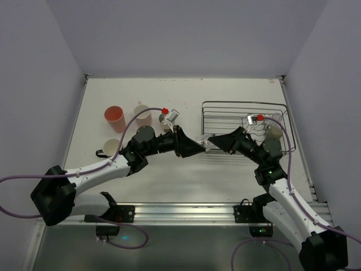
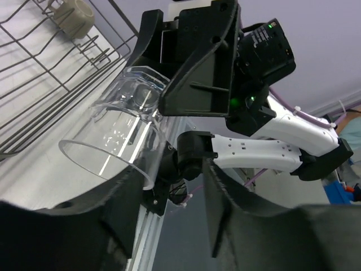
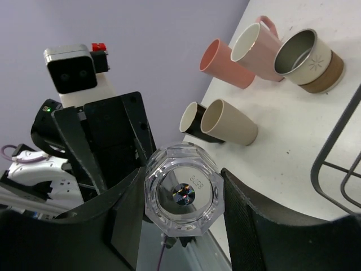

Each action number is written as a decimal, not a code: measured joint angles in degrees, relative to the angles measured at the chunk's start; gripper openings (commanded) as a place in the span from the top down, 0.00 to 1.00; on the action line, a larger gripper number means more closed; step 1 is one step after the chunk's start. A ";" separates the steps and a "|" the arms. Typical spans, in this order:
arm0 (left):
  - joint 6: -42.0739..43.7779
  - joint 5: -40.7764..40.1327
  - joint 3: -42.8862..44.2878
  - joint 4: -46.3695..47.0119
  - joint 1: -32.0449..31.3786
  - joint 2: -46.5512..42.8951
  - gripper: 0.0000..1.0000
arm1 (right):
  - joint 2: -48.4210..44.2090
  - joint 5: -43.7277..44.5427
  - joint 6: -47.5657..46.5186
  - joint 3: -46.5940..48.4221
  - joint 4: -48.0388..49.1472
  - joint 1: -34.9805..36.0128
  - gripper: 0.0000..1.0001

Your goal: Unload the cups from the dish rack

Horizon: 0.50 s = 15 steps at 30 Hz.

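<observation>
A clear cup (image 1: 204,144) hangs on its side in mid-air, left of the dish rack (image 1: 242,104). My right gripper (image 1: 213,141) is shut on its octagonal base (image 3: 183,195). My left gripper (image 1: 197,148) faces it from the left. Its fingers stand apart at the cup's open rim (image 2: 104,164), and the gap between them (image 2: 175,175) shows part of the rim. A beige cup (image 1: 274,131) lies in the rack's right end. On the table to the left are a salmon cup (image 1: 114,117), a pale pink cup (image 1: 142,116), a metal cup (image 1: 169,117), a beige cup (image 1: 113,148) and a dark mug (image 1: 103,152).
In the right wrist view the unloaded cups (image 3: 228,121) lie near the table's left edge, and a rack wire (image 3: 338,147) shows at the right. The aluminium rail (image 1: 180,212) with both arm bases runs along the near edge. Walls enclose the table on three sides.
</observation>
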 measured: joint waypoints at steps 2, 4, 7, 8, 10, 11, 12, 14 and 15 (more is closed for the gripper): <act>-0.83 -0.59 -0.92 0.98 -0.20 0.35 0.64 | 0.66 -0.09 1.03 -1.01 3.13 0.52 0.71; -1.33 -0.96 -1.49 1.49 -0.66 0.57 0.74 | 1.38 -0.11 1.97 -1.81 5.73 1.62 0.71; -1.68 -1.73 -2.38 2.40 -0.83 0.61 0.88 | 2.58 0.33 3.06 -2.19 8.96 3.41 0.70; -1.81 -1.95 -2.73 2.82 -0.83 0.44 0.94 | 3.08 0.81 3.30 -2.27 9.68 3.96 0.66; -1.90 -2.62 -3.15 3.34 -0.76 -0.11 1.00 | 4.07 2.19 4.04 -2.49 11.17 4.98 0.47; -1.75 -3.08 -3.30 3.28 -0.72 -0.59 1.00 | 4.76 2.93 4.33 -2.54 12.11 5.49 0.23; -1.05 -3.61 -3.34 2.43 -0.72 -1.27 1.00 | 5.11 3.30 4.50 -2.54 12.72 5.86 0.13; 2.01 -6.73 -2.19 -2.25 -1.25 -2.71 1.00 | 5.46 3.17 3.48 -2.54 11.13 7.34 0.01; 3.98 -8.46 -0.52 -6.95 -1.55 -3.32 1.00 | 5.38 3.45 2.25 -2.54 9.07 8.26 0.01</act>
